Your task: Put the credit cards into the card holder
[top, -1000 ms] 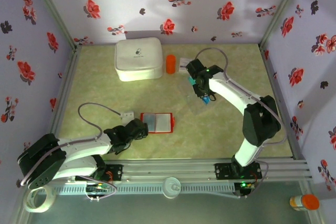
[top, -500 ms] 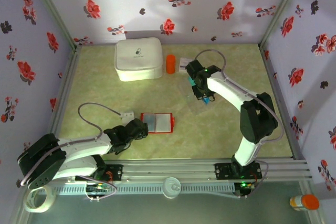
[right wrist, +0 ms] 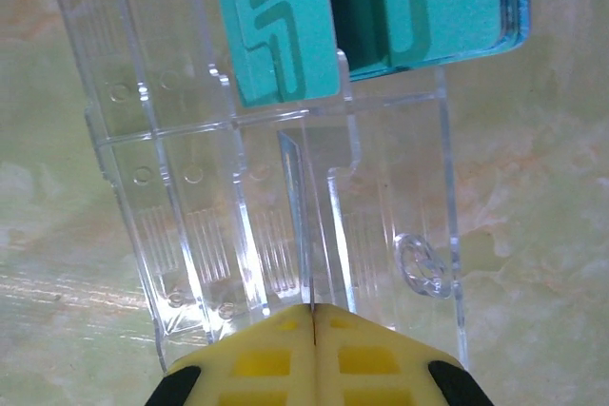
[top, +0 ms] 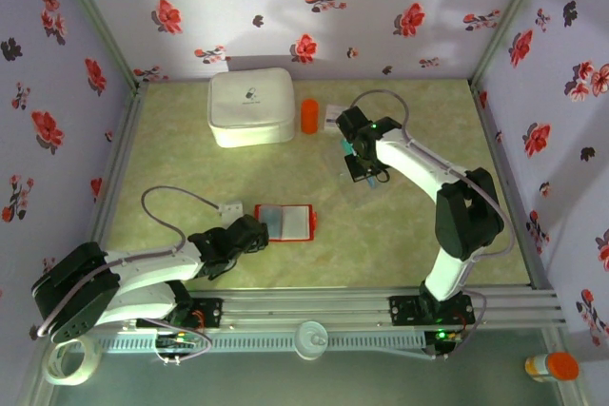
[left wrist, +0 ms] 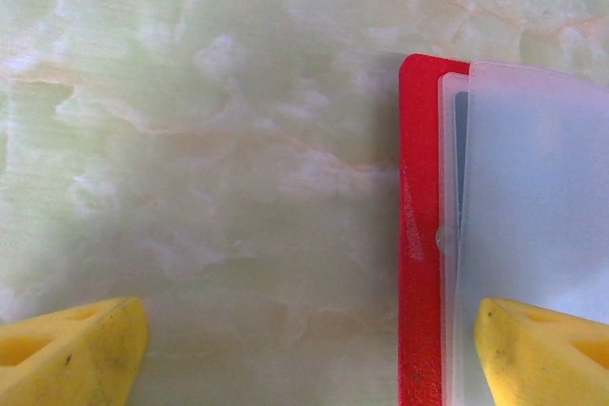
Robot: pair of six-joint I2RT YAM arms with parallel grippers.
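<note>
The green counter (top: 190,168) carries everything; the big white case (top: 250,106) sits far behind the card holder (top: 284,222), which lies flat, pale side up; the left claw (left wrist: 304,358) is spread wide at the holder's left edge; the right claw (right wrist: 312,316), behind and right of the holder, is closed on the edge of a thin card in a clear rack (right wrist: 190,187); the orange cylinder (top: 309,116) stands behind the holder; the credit cards (right wrist: 419,7) sit with that rack; they look thin, stiff, light, slippery; pinch a bare edge; the rack may get in the way.
</note>
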